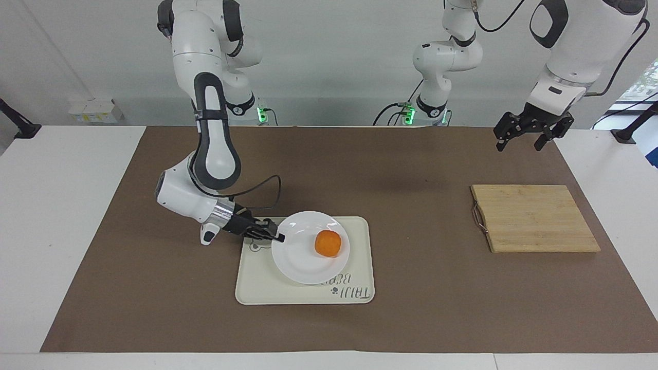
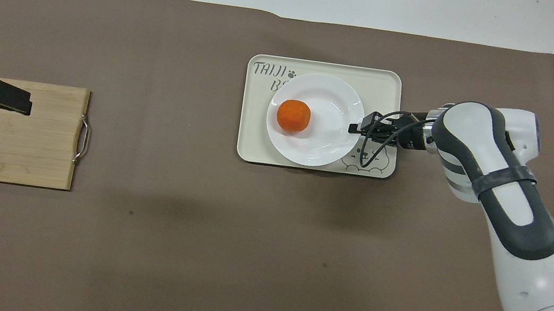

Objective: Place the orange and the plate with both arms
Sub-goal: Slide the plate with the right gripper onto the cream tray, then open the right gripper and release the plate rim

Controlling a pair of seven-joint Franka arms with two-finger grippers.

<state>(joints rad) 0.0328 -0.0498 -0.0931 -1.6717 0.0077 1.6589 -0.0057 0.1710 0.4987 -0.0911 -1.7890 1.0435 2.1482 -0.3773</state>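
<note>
Low in the centre of the facing view, the cream tray lies on the brown mat with the plate resting on it, apparently flat. The orange sits on the plate, off-centre toward the left arm's end of the table.

A little higher in the frame, the right gripper is at the plate's rim on the side toward the right arm's end. Whether it pinches the rim or has let go, I cannot tell.

The step in hand looks like releasing the plate. To do it well, the gripper should free the rim fully, then draw back level and straight away from the plate. A lift or a sideways drag could tip the dish and roll the orange.

Higher in the frame lies the wooden cutting board. In the top corner above it, the left gripper waits in the air, jaws wide and empty.
</note>
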